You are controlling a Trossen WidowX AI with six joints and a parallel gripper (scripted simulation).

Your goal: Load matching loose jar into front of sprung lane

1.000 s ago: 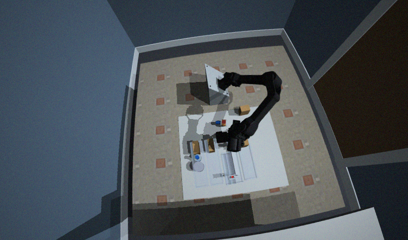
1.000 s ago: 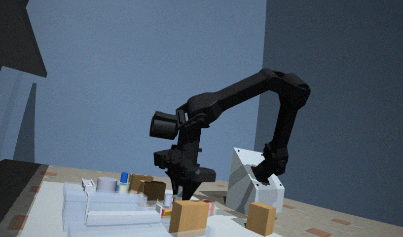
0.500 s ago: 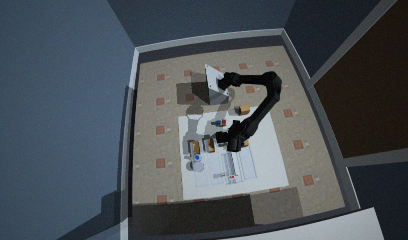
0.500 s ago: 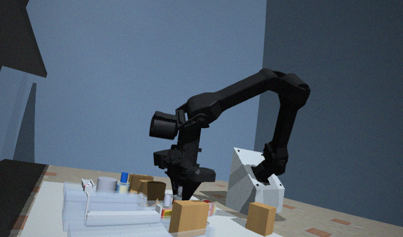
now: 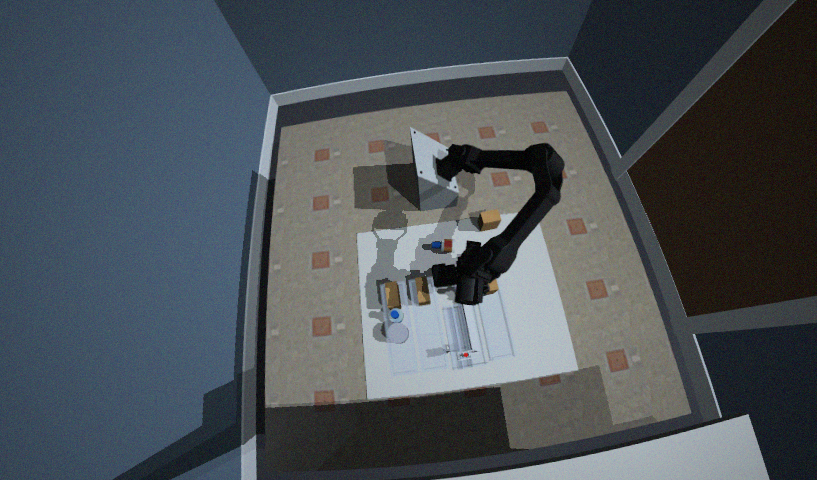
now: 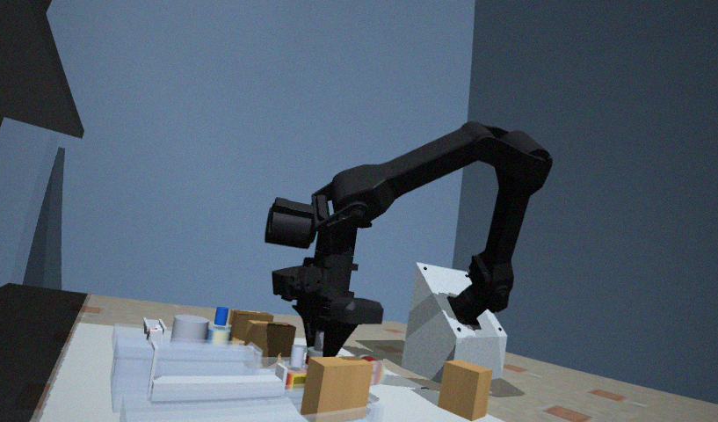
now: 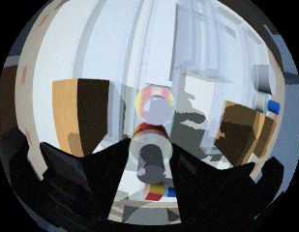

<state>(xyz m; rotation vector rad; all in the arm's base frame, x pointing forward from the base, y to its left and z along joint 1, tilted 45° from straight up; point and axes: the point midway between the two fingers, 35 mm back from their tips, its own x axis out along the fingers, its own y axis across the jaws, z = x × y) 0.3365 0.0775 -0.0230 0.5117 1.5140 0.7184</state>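
My gripper (image 6: pixel 321 352) (image 7: pixel 151 145) is shut on an upright jar with a pale cap and a red band; the held jar (image 6: pixel 319 340) (image 7: pixel 151 166) seems slightly higher than the lane jar. The lane jar (image 6: pixel 295 381) (image 7: pixel 159 107), white-capped with a red and yellow label, stands near the front of the sprung lane (image 5: pixel 458 327). In the wrist view the two jars look very close; contact cannot be told. The arm hides both in the top view. The held jar's base is hidden. A blue-capped jar (image 5: pixel 442 245) (image 7: pixel 156 191) lies on its side in front.
Clear-walled lanes flank the sprung one. Wooden blocks (image 5: pixel 392 295) (image 5: pixel 421 291) (image 6: pixel 336 389) (image 7: pixel 67 116) stand at the lane fronts, another block (image 5: pixel 489 220) (image 6: pixel 465 389) nearer the base. A blue-capped jar (image 5: pixel 394 314) (image 6: pixel 221 316) and a grey cylinder (image 5: pixel 396 333) (image 6: pixel 190 329) stand in an outer lane.
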